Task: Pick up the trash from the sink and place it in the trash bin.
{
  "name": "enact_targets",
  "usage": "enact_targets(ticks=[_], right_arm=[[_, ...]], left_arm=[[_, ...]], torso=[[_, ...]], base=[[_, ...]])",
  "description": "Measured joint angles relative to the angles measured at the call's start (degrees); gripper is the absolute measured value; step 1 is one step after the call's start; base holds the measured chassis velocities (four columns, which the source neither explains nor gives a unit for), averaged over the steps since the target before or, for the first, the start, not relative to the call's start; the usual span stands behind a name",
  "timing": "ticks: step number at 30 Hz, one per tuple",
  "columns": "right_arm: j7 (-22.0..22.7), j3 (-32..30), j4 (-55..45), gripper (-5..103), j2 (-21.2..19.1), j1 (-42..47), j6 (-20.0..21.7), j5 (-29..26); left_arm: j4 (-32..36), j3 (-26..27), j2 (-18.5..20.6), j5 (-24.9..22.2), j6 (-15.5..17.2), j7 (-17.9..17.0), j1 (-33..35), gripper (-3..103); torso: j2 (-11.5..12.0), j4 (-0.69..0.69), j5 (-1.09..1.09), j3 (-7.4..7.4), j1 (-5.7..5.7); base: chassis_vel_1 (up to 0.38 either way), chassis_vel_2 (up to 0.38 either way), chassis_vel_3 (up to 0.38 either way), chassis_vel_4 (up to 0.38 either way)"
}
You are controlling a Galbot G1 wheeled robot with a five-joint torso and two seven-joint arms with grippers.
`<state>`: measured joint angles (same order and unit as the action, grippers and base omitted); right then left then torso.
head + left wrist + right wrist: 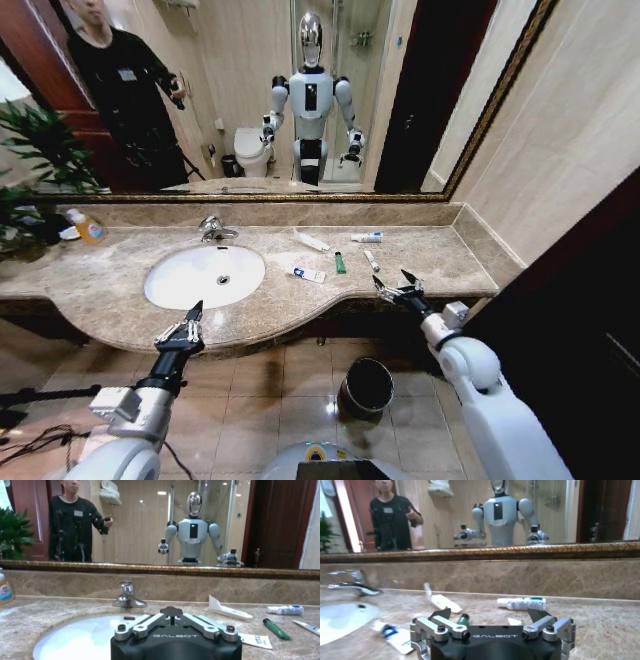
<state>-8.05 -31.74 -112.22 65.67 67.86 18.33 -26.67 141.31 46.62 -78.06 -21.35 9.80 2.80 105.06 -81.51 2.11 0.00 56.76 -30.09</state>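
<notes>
Right gripper (392,283): hovering wide-jawed at the counter's near right edge, presumably lining up on the trash. Tubes and stick (371,260) lying right of the sink (160,292). Left gripper (180,323): waiting closed, near left. Bin (367,386): standing below.

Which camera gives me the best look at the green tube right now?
The left wrist view: the green tube lies unobstructed on the countertop. The head view shows it small, from above. In the right wrist view, only its tip peeks over the open right gripper.
</notes>
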Motion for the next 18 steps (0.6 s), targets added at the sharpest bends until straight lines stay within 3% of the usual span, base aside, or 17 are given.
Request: enact_targets(ticks=[3, 18], right_arm=[[1.77, 2.68, 5.70, 100, -0.92, -6.03, 0.70, -0.28], [3.39, 11.22, 19.37, 100, -1.31, -16.61, 1.48, -1.47]], left_arm=[[0.00, 0.00, 0.00, 0.00, 0.00, -0.01, 0.00, 0], [0.00, 0.00, 0.00, 0.00, 0.00, -0.01, 0.00, 0]], torso=[[0.00, 0.00, 0.00, 0.00, 0.00], [0.00, 0.00, 0.00, 0.00, 0.00]], base=[[0.000, 0.000, 0.000, 0.000], [0.000, 0.000, 0.000, 0.000]])
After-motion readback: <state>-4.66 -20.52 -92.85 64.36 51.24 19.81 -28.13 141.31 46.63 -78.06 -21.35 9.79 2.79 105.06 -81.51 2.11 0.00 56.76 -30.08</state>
